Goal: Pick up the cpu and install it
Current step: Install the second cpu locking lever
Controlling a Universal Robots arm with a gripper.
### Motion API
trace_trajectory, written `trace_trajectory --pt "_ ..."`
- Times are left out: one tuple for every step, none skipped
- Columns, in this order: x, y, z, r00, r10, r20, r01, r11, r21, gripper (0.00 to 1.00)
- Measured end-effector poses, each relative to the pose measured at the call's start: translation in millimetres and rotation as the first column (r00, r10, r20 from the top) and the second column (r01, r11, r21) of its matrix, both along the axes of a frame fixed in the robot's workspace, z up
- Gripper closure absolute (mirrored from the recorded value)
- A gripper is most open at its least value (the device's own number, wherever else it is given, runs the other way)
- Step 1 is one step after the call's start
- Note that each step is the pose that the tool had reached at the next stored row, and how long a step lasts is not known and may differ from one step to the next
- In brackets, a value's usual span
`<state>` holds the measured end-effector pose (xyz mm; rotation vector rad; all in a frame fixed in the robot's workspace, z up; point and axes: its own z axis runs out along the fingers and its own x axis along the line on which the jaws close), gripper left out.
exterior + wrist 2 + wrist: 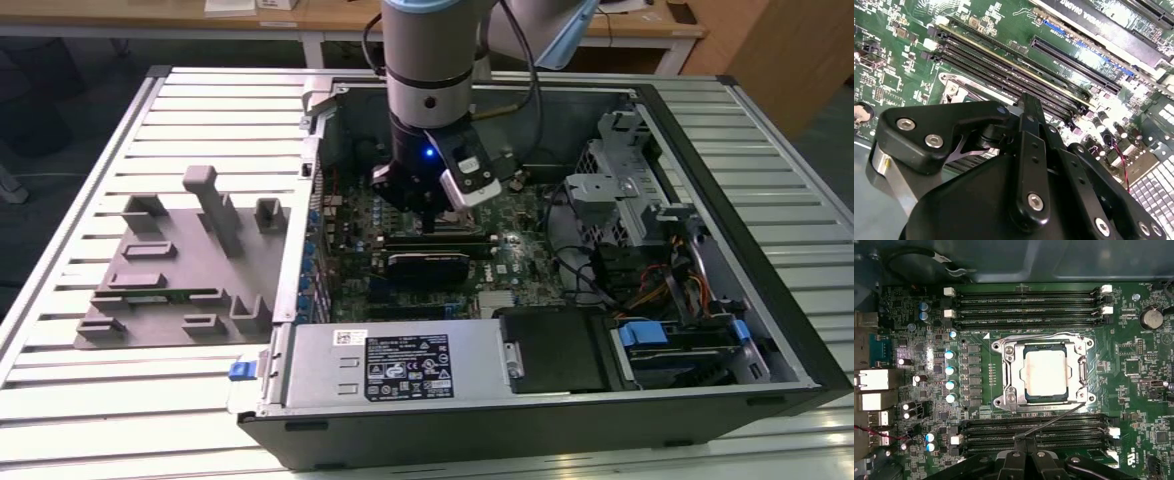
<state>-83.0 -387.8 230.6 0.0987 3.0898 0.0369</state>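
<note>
Near edge of the open computer case [534, 420]: power supply [387, 365], untouched. Gripper [424, 205] hangs inside the case over the motherboard [914, 305]. Whether its fingers are apart or together: together. In the first wrist view the cpu [1046, 372] lies flat inside the metal-framed socket [1004, 375], between the memory slot banks [1024, 302], nothing touching it. Judgement: chip seated; whether the socket is latched is unclear. The exterior view adds a grey fixture tray [174, 270] at its left, outside the case.
</note>
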Motion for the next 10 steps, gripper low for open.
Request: trace_trajectory --pt "0.0 0.0 1.8 1.0 0.0 0.0001 0.0 1.0 0.0001 0.89" --pt "0.0 0.0 11.1 1.0 0.0 0.0001 0.0 1.0 0.0002 0.89" --pt "0.0 0.0 12.6 1.0 0.0 0.0001 0.0 1.0 0.0002 0.89" --pt "0.0 0.0 14.0 1.0 0.0 0.0001 0.0 1.0 0.0002 0.89" --pt "0.0 0.0 15.3 1.0 0.0 0.0 0.0 1.0 0.0001 0.89" --pt "0.0 0.0 16.4 1.0 0.0 0.0 0.0 1.0 0.0001 0.89" --pt "0.0 0.0 17.0 1.0 0.0 0.0001 0.0 1.0 0.0002 0.89" --pt "0.0 0.0 17.3 1.0 0.0 0.0002 0.0 1.0 0.0003 0.89" --pt "0.0 0.0 17.4 1.0 0.0 0.0001 0.0 1.0 0.0019 0.89" --pt "0.1 -0.1 17.4 1.0 0.0 0.0001 0.0 1.0 0.008 0.89"
